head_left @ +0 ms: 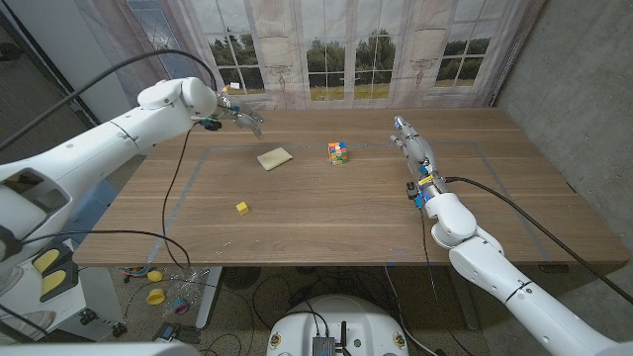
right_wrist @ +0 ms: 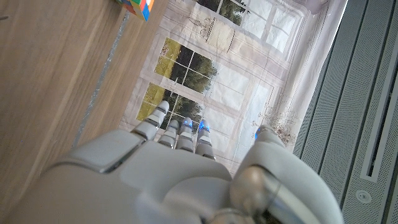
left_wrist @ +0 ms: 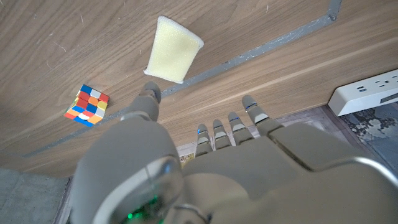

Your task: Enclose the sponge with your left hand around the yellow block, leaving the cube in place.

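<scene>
- Head view, far left: the left hand [head_left: 240,117] hangs above the table's [head_left: 326,213] back left part with its fingers spread apart and nothing between them.
- In the left wrist view the same left hand [left_wrist: 205,155] shows its fingers [left_wrist: 255,112] extended and separated, well apart from the sponge [left_wrist: 173,58].
- The yellow block [head_left: 241,208] lies near the front left of the table, well apart from the hand.
- The sponge [head_left: 275,157] lies flat, further back than the block and to its right.
- The cube [head_left: 338,152], multicoloured, stands just right of the sponge, not touching it; it also shows in the left wrist view [left_wrist: 86,105].
- The right hand [head_left: 413,148] hangs above the table's right side, fingers stretched straight and close together, holding nothing.
</scene>
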Robot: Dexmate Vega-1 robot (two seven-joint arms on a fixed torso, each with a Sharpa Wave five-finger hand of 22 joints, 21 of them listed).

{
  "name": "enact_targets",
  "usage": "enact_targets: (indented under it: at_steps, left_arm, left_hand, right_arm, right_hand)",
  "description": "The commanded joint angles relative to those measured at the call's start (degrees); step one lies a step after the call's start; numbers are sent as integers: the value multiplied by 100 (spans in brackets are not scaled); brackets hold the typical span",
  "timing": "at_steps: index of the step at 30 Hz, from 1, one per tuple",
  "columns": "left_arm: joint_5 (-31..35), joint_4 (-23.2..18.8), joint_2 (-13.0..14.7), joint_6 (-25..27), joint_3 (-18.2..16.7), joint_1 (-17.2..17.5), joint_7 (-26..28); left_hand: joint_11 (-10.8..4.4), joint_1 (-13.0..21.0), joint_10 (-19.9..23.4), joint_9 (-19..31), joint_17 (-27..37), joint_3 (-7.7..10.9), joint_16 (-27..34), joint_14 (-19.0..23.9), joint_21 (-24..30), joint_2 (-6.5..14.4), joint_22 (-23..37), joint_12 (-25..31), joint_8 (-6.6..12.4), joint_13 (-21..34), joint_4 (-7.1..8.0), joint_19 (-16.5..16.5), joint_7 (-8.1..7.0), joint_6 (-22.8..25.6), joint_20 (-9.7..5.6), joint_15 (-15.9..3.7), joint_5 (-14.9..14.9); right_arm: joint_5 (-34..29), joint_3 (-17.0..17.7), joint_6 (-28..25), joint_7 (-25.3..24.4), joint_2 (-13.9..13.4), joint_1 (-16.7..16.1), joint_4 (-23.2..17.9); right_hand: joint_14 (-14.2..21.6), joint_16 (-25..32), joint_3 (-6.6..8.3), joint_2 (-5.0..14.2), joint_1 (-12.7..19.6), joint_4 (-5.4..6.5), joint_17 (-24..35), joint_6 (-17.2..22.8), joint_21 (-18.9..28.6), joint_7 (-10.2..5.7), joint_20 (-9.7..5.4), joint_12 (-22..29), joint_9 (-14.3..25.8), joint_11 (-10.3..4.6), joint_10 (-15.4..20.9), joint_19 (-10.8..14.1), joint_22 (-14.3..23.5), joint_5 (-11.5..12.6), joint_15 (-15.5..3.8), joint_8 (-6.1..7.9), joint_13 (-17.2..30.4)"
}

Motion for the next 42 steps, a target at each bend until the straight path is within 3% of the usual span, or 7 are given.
enact_targets:
  at_steps: [1, 5, 11, 16, 28, 36, 42]
  left_arm:
    - [874, 545, -289, -803, 281, -470, -703]
    - [1096, 683, -381, -1078, 335, -571, -829]
    - [1618, 806, -480, -1416, 488, -704, -935]
    - [1963, 904, -564, -1624, 547, -742, -985]
    - [2601, 1273, -762, -2321, 717, -802, -763]
    - [2756, 1636, -917, -2802, 766, -863, -494]
    - [2732, 2006, -1053, -3206, 830, -922, -253]
  left_hand:
    - [-62, 202, 17, 25, 17, -57, -11, -14, -50, -140, 17, 6, 88, 18, -2, 74, 5, 191, 68, -76, 64]
    - [-58, 343, 84, 30, 18, -80, -17, -36, -82, -221, 17, 25, 98, 21, 3, 94, 32, 253, 123, -31, 94]
    - [-254, 644, 80, 40, 21, -144, -24, -90, -203, -380, 21, 5, 19, 28, 25, 10, -31, 102, 242, 11, 161]
    - [-228, 833, 24, 49, 21, -186, -35, -144, -269, -457, 22, -20, -26, 33, 38, -21, -28, -44, 327, -14, 218]
    - [-307, 1315, -160, 104, 16, -323, -80, -453, -505, -547, 26, -61, -79, 61, 112, -211, -178, -499, 309, -81, 393]
    - [-282, 1355, -543, 139, 23, -600, -78, -814, -724, -712, 35, -105, -116, 86, 222, -414, -140, -1021, 522, 112, 529]
    - [-307, 1340, -661, 146, 27, -708, -66, -911, -773, -753, 40, -104, -114, 92, 259, -416, -120, -1213, 566, 150, 593]
  right_arm:
    - [-511, -80, -30, -527, 192, -354, -394]
    - [-644, -111, -61, -635, 247, -418, -473]
    - [-904, -157, -124, -820, 312, -519, -659]
    - [-1110, -199, -231, -930, 346, -562, -817]
    - [-1514, -316, -535, -1136, 442, -590, -1130]
    - [-1821, -400, -739, -1319, 512, -623, -1348]
    - [-2014, -458, -936, -1426, 557, -632, -1503]
  right_hand:
    - [34, 36, 36, -38, 23, -21, 16, 62, 25, -6, -12, 56, 28, -18, 58, 69, 15, 21, 8, 21, 19]
    - [41, 36, 37, -39, 22, -22, 16, 66, 27, -4, -9, 54, 28, -19, 60, 81, 16, 21, 12, 20, 19]
    - [50, 33, 37, -42, 18, -25, 17, 74, 26, -2, -8, 52, 28, -10, 70, 90, 16, 19, 3, 19, 18]
    - [65, 33, 36, -44, 11, -25, 18, 82, 24, -6, -8, 50, 28, -17, 81, 95, 16, 17, 6, 19, 18]
    - [98, 36, 33, -47, -5, -22, 20, 111, 27, 2, -6, 51, 28, -16, 110, 120, 16, 14, 0, 24, 18]
    - [131, 41, 31, -49, -18, -19, 22, 144, 26, 10, -11, 56, 28, -15, 144, 134, 16, 13, 5, 30, 18]
    - [148, 38, 30, -51, -29, -18, 22, 167, 26, 19, -11, 62, 28, 0, 184, 150, 16, 13, 6, 31, 18]
